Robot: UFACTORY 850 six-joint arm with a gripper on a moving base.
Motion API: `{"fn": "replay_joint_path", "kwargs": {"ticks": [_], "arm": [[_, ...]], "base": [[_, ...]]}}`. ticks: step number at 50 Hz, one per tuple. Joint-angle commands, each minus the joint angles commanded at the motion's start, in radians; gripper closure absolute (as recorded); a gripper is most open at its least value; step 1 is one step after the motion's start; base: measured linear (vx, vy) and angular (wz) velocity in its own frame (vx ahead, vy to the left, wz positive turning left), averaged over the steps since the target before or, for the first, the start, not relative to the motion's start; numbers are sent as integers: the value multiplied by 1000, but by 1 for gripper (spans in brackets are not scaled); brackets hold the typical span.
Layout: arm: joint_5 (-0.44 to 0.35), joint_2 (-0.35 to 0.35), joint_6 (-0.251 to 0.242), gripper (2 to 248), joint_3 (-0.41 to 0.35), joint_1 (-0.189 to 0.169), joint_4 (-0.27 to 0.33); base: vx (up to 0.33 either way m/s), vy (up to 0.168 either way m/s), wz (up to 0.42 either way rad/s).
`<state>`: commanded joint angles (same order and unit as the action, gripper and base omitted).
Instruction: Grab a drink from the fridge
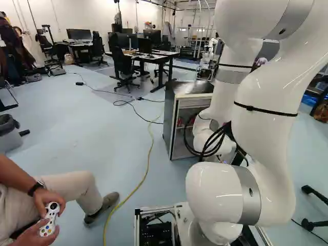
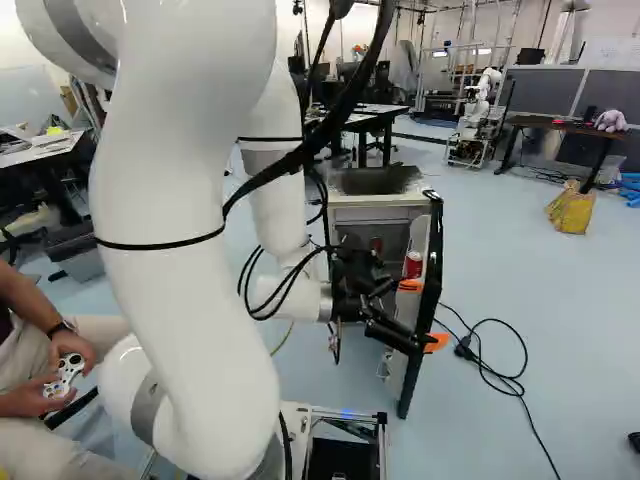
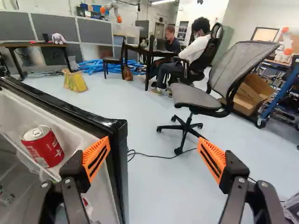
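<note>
In the right base view my gripper (image 2: 423, 314) is at the opened door (image 2: 408, 390) of the small fridge (image 2: 350, 212). The wrist view shows the gripper (image 3: 154, 154) open, its fingers wide apart. The black-edged door (image 3: 122, 163) stands between them, close to one finger; that finger overlaps the door's inner side, the other is out beyond its outer face. Nothing is gripped. A red can (image 3: 43, 147) lies tilted in the door's inner shelf, beside the first finger. Lower in the door, a white and red item is partly hidden by that finger.
A person holding a controller (image 1: 49, 219) sits close to the base's left. Cables (image 2: 500, 375) lie on the floor beyond the door. An office chair (image 3: 196, 95) stands past the gripper. Desks (image 1: 148, 56) and another robot (image 2: 480, 115) are farther back.
</note>
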<state>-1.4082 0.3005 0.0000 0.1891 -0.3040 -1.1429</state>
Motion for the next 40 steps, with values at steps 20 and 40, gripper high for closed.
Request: {"fn": "replay_joint_path", "kwargs": {"ticks": [20, 40], "arm": [[0, 10, 0, 3, 15, -35, 0], [0, 10, 0, 3, 16, -35, 0]], "base": [[0, 0, 0], [0, 0, 0]]}}
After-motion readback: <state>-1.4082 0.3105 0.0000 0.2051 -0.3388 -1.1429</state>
